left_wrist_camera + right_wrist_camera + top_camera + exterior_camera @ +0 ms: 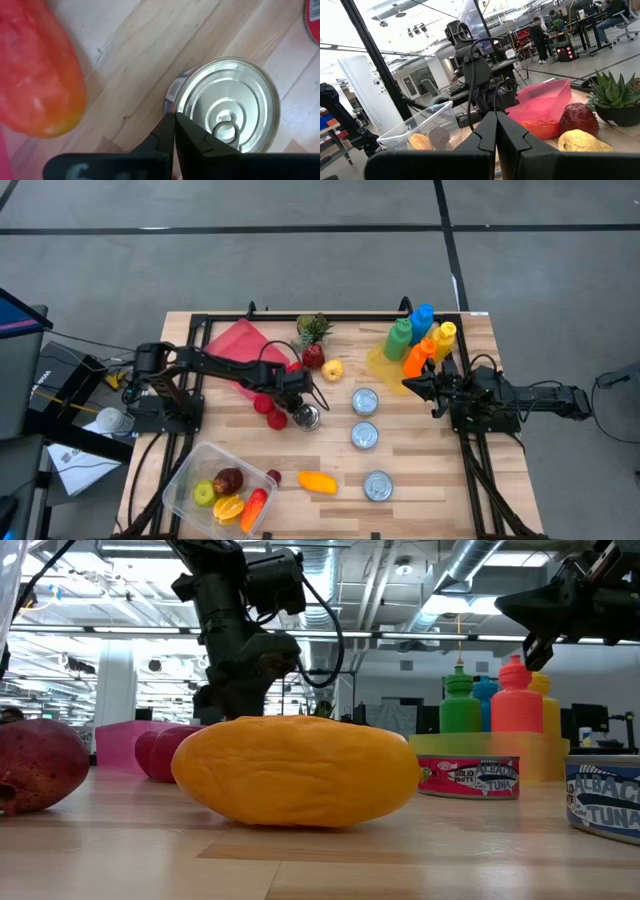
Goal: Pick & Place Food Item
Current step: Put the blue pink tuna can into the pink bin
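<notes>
A silver tin can (pixel 308 417) stands upright on the wooden table, lid up (pixel 230 105). My left gripper (pixel 300 406) points steeply down at it, fingers shut (pixel 174 120) over the lid's edge, nothing between them. Two red fruits (pixel 270 411) lie just left of the can; one shows at the left of the left wrist view (pixel 35 75). An orange mango (pixel 318 481) lies near the front edge. A clear tub (pixel 185 480) at the front left holds several fruits. My right gripper (pixel 408 385) is shut, raised at the right. My left gripper's shut fingertips (pixel 167 125) stand at the rim of the can's lid (pixel 182 100), coming from above and slanting. I cannot tell whether they touch the rim. The can stands upright on the table.
Three tuna cans (pixel 365 401) (pixel 364 435) (pixel 378 485) stand right of centre. Coloured bottles sit in a yellow tray (pixel 380 365) at the far right. A pink tray (pixel 240 345), a potted plant (pixel 313 328), a red fruit (pixel 313 356) and a yellow one (pixel 333 369) are at the back.
</notes>
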### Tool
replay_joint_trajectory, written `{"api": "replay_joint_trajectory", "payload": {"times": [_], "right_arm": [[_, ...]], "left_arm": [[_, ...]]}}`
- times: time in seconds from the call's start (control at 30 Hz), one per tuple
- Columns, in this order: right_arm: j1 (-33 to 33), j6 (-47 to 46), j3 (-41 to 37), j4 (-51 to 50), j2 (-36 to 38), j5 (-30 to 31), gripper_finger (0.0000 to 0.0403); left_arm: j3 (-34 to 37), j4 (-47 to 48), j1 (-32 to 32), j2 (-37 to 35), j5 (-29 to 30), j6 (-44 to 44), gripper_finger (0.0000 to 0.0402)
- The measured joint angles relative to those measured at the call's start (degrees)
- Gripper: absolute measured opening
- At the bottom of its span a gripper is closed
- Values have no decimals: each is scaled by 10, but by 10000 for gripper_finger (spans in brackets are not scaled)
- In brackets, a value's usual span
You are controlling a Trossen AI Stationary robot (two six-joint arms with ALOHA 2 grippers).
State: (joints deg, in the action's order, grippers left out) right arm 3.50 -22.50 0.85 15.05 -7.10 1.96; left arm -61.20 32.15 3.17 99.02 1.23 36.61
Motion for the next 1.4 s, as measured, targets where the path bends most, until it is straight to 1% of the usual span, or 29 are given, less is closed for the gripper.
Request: {"api": "replay_joint_trajectory", "payload": {"times": [0.23, 0.67, 1.17, 1.4], "right_arm": [[0, 0, 0, 0, 0, 0, 0], [0, 0, 0, 1, 0, 0, 0], [0, 0, 0, 0, 0, 0, 0], [0, 0, 0, 0, 0, 0, 0]], "left_arm": [[2, 20, -3, -28, 10, 17, 1], [0, 16, -2, -63, 30, 29, 0], [-1, 11, -2, -68, 31, 31, 0], [-26, 15, -2, -68, 30, 29, 0]]}}
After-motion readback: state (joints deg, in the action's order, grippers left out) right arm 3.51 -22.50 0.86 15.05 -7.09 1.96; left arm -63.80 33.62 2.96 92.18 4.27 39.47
